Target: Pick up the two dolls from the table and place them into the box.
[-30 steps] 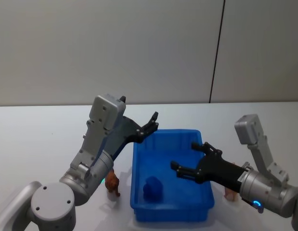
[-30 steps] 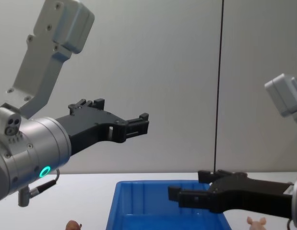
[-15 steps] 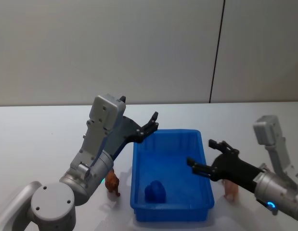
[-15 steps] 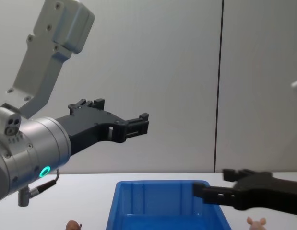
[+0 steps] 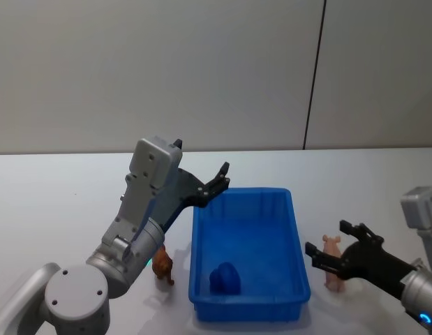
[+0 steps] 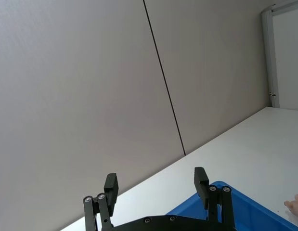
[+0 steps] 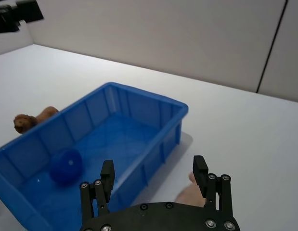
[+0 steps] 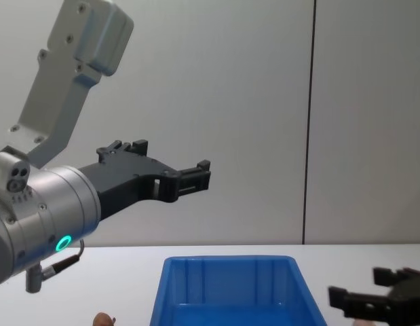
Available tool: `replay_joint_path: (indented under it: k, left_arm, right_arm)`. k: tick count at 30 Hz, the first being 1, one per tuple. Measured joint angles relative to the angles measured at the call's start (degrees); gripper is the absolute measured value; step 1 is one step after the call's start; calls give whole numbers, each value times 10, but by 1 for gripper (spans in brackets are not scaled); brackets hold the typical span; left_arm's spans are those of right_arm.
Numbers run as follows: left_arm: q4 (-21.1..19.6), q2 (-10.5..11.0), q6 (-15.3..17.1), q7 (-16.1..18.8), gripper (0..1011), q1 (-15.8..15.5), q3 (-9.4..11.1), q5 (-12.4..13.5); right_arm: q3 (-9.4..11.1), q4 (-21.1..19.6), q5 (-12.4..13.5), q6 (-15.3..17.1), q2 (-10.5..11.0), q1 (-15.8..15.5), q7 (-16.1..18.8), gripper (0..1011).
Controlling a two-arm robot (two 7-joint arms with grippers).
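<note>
Head view takes in the white counter with the blue box in the middle of it, its long side running away from the robot. The left arm is held high, its left claw spread wide and empty, poised over the box's far left corner. The brown doll stands well below and behind that claw, on the counter just outside the box's left wall, tucked in by the arm. The right claw is low, just off the box's right wall, fingers released and apart with nothing in them. What matters is the pink doll: it sits right under that claw's tips, on the counter near the box but not touching it. It lies flat, its long axis running away from the robot. The right wrist view shows it between the open fingers, closer to one than the other. The right arm is plainly the nearer; I'd judge a short drop, centred a touch, would bracket it. A dark blue lump sits inside the box.
</note>
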Motion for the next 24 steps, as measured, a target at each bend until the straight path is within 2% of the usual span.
replay_joint_path:
  k: [12,24]
  left_arm:
    - [0,0,0,0,1001,0,0,0]
    - [0,0,0,0,1001,0,0,0]
  right_arm:
    - [4,-10,-1,13,16,-26,-25,1001]
    - [-4,14,-17,19,8,-22,-35,1001]
